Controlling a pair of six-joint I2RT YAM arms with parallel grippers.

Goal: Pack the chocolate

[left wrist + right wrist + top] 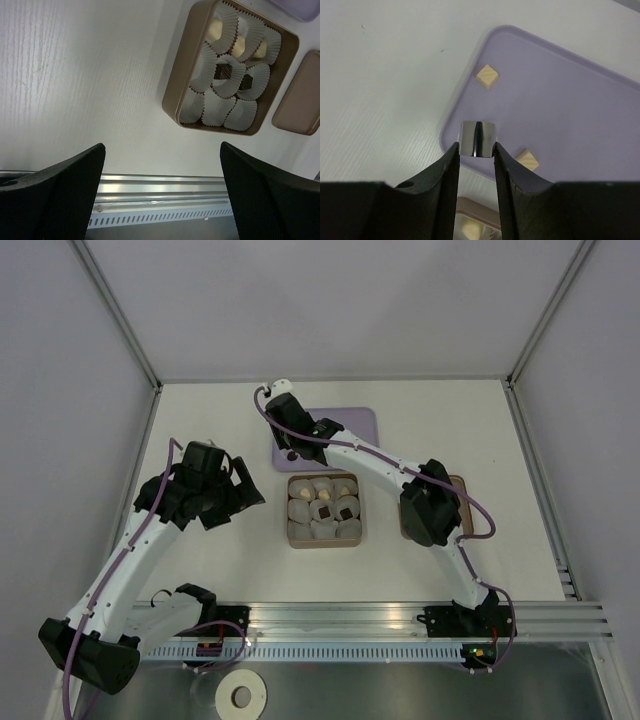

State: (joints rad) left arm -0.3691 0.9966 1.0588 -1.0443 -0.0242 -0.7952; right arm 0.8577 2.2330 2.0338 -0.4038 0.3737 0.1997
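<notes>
Only the right wrist view shows the grip. The right gripper (pixel 476 148) has its jaws partly closed, pinching one dark chocolate (pixel 478 139) at the purple tray's (pixel 580 100) corner edge. Two cream pieces (pixel 487 76) lie on the tray.

The left wrist view shows the box (pixel 172 95) with nine paper cups (pixel 215 107): three hold cream, two hold dark, four are empty. The lid (pixel 300 95) sits just beside the box. The left gripper (pixel 162 200) has its jaws spread wide, holding nothing, over bare table (pixel 75 75).

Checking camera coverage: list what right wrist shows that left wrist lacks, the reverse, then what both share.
Right wrist only: right end effector partly closed on a dark glossy chocolate square; two pale cream chocolate squares on the lavender tray. Left wrist only: open left end effector, flat brown square lid, two dark chocolates in white crinkled paper cups. Both: white table, tan square box, tray.
</notes>
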